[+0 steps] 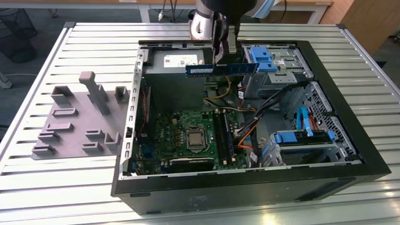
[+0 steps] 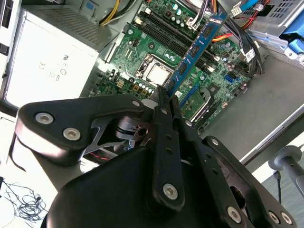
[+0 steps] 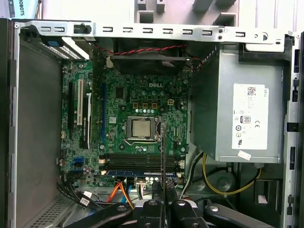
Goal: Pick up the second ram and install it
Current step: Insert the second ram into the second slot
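Black tool (image 2: 164, 102) clenched on the second ram (image 2: 197, 47), gripped near the middle so the strip juts free. Held above the open computer case (image 1: 350, 140), over the motherboard (image 1: 181, 136), clear of its slots (image 3: 142, 161).

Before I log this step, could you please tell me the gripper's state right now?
Gripper: closed on the second ram, holding it above the open computer case.

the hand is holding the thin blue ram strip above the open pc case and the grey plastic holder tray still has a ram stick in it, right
Not quite. The hand does hold the thin dark-blue RAM strip above the open black computer case, but in the exterior view the grey plastic holder tray holds no stick.
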Controlling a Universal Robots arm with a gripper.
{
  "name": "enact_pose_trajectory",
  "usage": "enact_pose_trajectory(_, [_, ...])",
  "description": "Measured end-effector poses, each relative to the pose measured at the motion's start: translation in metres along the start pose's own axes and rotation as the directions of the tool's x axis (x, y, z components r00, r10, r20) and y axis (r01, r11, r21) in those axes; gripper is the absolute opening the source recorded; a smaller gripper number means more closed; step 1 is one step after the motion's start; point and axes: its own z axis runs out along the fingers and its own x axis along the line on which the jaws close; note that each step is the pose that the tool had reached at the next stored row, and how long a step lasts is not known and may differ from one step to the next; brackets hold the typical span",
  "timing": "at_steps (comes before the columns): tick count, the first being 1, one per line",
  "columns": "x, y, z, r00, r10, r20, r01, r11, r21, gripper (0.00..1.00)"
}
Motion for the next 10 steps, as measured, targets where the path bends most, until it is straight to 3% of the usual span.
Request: enact_pose_trajectory(10, [0.0000,-0.0001,0.0000,1.0000,0.010,-0.0001,-0.010,1.0000,0.0001,0.14])
